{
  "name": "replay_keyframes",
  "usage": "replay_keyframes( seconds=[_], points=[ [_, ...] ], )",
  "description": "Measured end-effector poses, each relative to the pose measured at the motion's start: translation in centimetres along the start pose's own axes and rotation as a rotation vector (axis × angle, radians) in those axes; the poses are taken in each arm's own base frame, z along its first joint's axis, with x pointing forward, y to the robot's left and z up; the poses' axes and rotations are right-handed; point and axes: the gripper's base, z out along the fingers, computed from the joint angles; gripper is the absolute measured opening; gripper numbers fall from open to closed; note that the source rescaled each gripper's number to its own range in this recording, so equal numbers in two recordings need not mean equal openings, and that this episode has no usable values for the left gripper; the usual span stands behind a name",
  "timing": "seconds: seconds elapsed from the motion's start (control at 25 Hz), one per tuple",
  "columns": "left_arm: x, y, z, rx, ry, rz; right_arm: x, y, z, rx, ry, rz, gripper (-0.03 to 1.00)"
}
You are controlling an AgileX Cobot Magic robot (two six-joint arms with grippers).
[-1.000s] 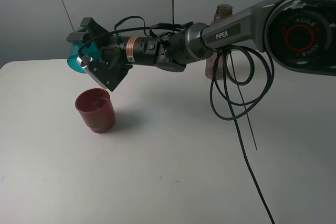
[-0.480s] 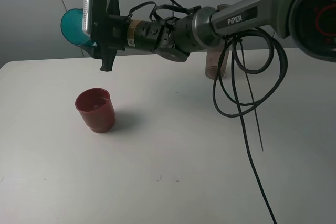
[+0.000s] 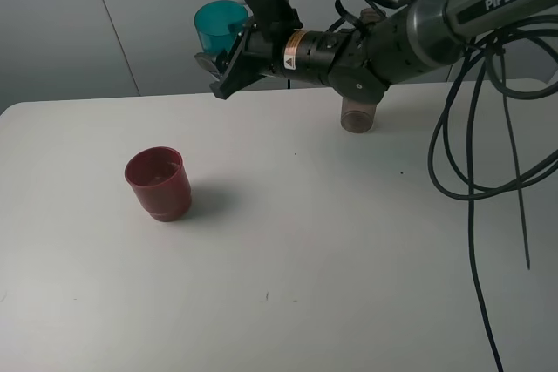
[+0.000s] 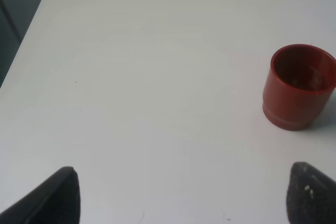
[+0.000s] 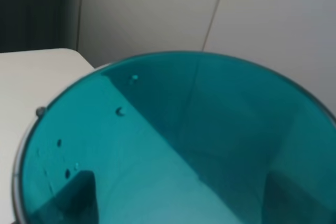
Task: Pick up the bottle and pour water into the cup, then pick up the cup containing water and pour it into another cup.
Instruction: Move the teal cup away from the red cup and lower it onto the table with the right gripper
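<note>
My right gripper [image 3: 228,51] is shut on the teal cup [image 3: 219,28] and holds it roughly upright, high above the table's back middle. The cup fills the right wrist view [image 5: 173,145], with a few droplets inside. The maroon cup [image 3: 159,182] stands on the table at the left, well below and left of the held cup; it also shows in the left wrist view [image 4: 300,86]. The smoky bottle [image 3: 359,109] stands at the back, mostly hidden behind the right arm. My left gripper [image 4: 181,195] is open, its fingertips [image 4: 59,195] near the table's left side.
Black cables [image 3: 471,154] hang from the right arm over the table's right half. The white table [image 3: 305,267] meets a grey wall [image 3: 105,23] at the back.
The right gripper has carried the teal cup up and to the right, away from above the maroon cup, and turned it from tipped on its side to upright.
</note>
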Motion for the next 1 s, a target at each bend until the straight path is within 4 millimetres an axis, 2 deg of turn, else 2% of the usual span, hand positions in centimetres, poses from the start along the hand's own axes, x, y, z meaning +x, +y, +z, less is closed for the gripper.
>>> replay_keyframes(
  seconds=[0.2,0.4,0.56,0.8,1.0],
  points=[
    [0.0,0.0,0.0,0.000,0.000,0.000,3.5,0.0,-3.2,0.006,0.034,0.086,0.07],
    [0.0,0.0,0.0,0.000,0.000,0.000,7.5,0.1,-6.1,0.041,0.157,0.173,0.07],
    [0.0,0.0,0.0,0.000,0.000,0.000,9.9,-0.1,-8.2,0.070,0.234,0.222,0.07],
    [0.0,0.0,0.0,0.000,0.000,0.000,11.9,-0.8,-10.6,0.116,0.281,0.264,0.07],
    [0.0,0.0,0.0,0.000,0.000,0.000,12.7,-1.0,-11.0,0.126,0.241,0.265,0.07]
  ],
)
